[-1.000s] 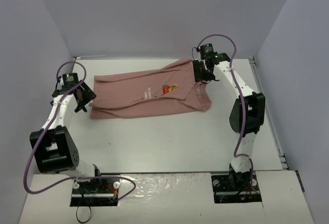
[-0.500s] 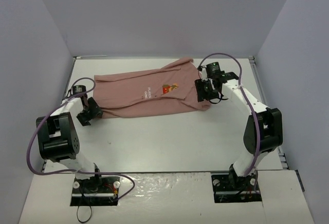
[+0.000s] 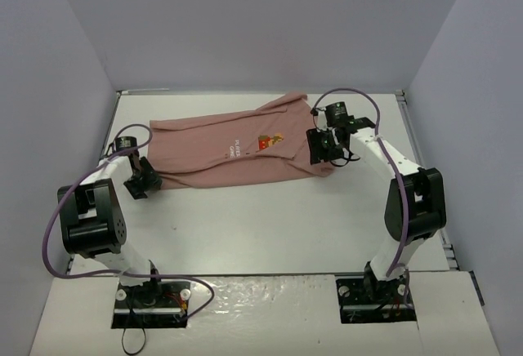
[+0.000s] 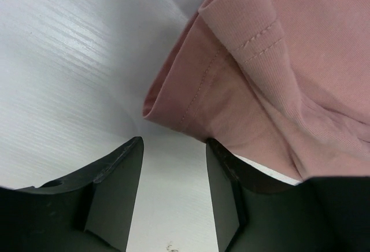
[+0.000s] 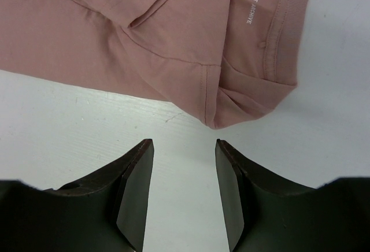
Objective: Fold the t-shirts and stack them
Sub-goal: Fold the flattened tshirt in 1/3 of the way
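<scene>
**Both arms drop to the shirt's near corners**

Beyond the near stretch of the counter (image 3: 245,225), the left arm (image 3: 135,178) and right arm (image 3: 327,145) have swung down within the last second. They now sit at the lower-left and lower-right corners of the dusty-pink t-shirt (image 3: 237,148). Both sets of jaws stand spread and empty, with a hem corner just ahead of each, and the left pair has narrowed. The shirt lies sideways across the upper centre of the frame, unmoved. A two-corner pinch for the next fold looks likely.
</scene>
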Robot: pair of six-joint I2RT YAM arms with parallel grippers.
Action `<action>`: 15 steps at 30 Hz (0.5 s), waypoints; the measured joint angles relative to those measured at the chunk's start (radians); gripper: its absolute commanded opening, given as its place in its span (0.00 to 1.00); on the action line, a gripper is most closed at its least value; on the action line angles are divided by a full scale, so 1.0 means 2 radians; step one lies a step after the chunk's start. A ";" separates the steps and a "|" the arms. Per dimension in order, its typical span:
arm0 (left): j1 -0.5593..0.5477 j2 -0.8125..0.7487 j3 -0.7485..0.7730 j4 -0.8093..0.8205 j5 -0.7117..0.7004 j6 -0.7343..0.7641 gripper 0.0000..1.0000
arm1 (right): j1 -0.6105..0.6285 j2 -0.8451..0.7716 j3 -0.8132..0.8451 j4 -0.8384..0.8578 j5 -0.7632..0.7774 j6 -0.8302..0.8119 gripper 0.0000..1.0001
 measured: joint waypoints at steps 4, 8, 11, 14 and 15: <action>0.000 0.000 -0.001 0.005 0.004 0.000 0.35 | 0.000 0.028 0.000 0.003 -0.003 0.010 0.44; 0.000 0.000 -0.002 0.008 0.005 0.000 0.28 | 0.000 0.045 0.000 0.004 -0.002 0.018 0.44; 0.000 0.000 -0.002 0.010 0.006 -0.001 0.27 | 0.000 0.052 0.000 0.006 0.001 0.022 0.43; 0.000 0.000 -0.003 0.014 0.008 -0.001 0.23 | 0.000 0.059 0.000 0.009 0.008 0.025 0.42; 0.000 0.000 -0.004 0.015 0.009 -0.001 0.22 | 0.000 0.062 0.000 0.010 0.011 0.026 0.42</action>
